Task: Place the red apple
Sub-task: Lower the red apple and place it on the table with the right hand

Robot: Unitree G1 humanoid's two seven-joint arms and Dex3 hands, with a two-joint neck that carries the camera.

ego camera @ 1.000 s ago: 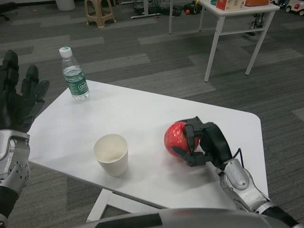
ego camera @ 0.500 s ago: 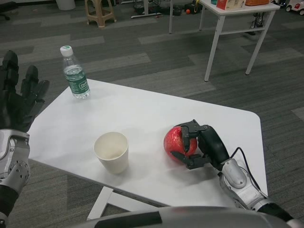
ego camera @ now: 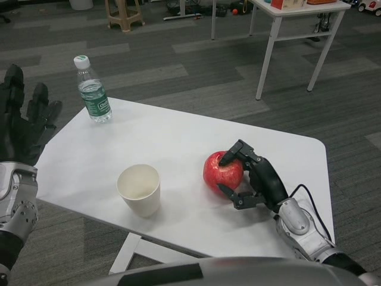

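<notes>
The red apple (ego camera: 221,171) sits on the white table (ego camera: 166,137), right of centre. My right hand (ego camera: 255,179) is at the apple's right side. One fingertip (ego camera: 228,158) lies on its upper right and another (ego camera: 225,190) touches its lower right, so the hand still pinches the apple loosely. Most of the apple's front and left side is bare. My left hand (ego camera: 24,122) is raised off the table's left edge with its fingers spread and nothing in it.
A white paper cup (ego camera: 139,189) stands upright near the front edge, left of the apple. A green-labelled water bottle (ego camera: 93,92) stands at the far left corner. A second white table (ego camera: 297,24) and a stool (ego camera: 124,13) stand on the carpet beyond.
My right hand's fingers have drawn back from across the apple's front to its right side, uncovering more of it. The apple sits slightly further left. The left hand has not moved.
</notes>
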